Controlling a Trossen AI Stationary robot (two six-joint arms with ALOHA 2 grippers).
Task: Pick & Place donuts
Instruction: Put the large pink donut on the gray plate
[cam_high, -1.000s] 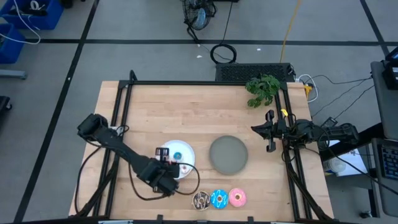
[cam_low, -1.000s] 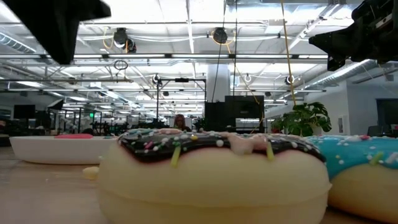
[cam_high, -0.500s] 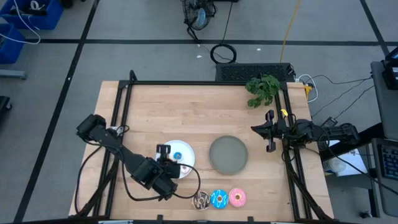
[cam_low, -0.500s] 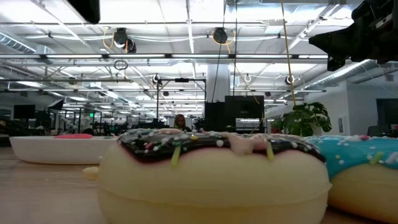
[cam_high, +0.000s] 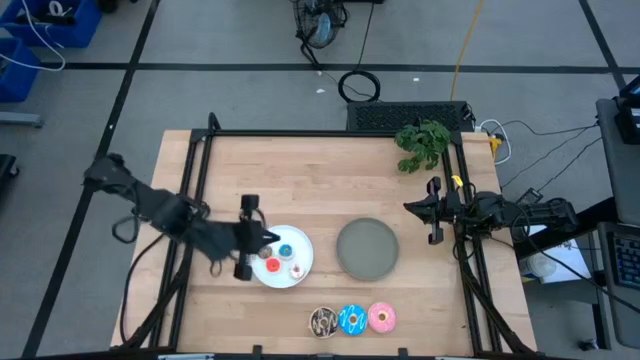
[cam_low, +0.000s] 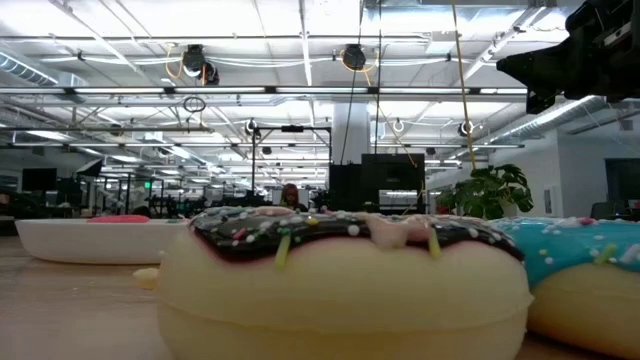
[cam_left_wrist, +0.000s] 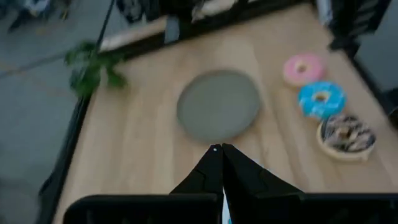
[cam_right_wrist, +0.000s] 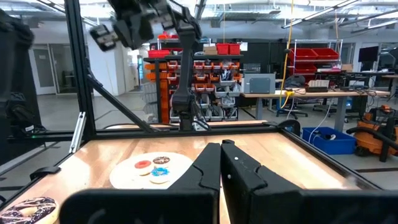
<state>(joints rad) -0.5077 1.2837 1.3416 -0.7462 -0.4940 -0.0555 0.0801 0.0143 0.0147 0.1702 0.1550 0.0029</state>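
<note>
Tiny donuts lie on the round white plate (cam_high: 300, 245): blue (cam_high: 287, 250), red (cam_high: 273, 265) and white-pink (cam_high: 297, 269). The right wrist view also shows the tiny brown one (cam_right_wrist: 161, 160). Three larger donuts sit in a row on the table by the near edge: dark brown with sprinkles (cam_high: 323, 320), blue (cam_high: 352, 318), pink (cam_high: 382, 317). My left gripper (cam_high: 273, 238) hovers over the white plate's left rim, shut and empty, pointing toward the table's right. My right gripper (cam_high: 432, 212) waits shut at the table's right edge.
A round grey plate (cam_high: 367, 248) lies right of the white plate, with nothing on it. A green plant sprig (cam_high: 422, 143) sits at the far right corner. A black frame rail (cam_high: 195, 190) runs along the table's left side. Bare wood covers the far half of the table.
My left arm has swung back from the plate's near-left side toward the table's left and far edge, and has risen out of the low view. Its shut gripper now points right over the plate's left rim. The tiny donuts it had covered now show.
</note>
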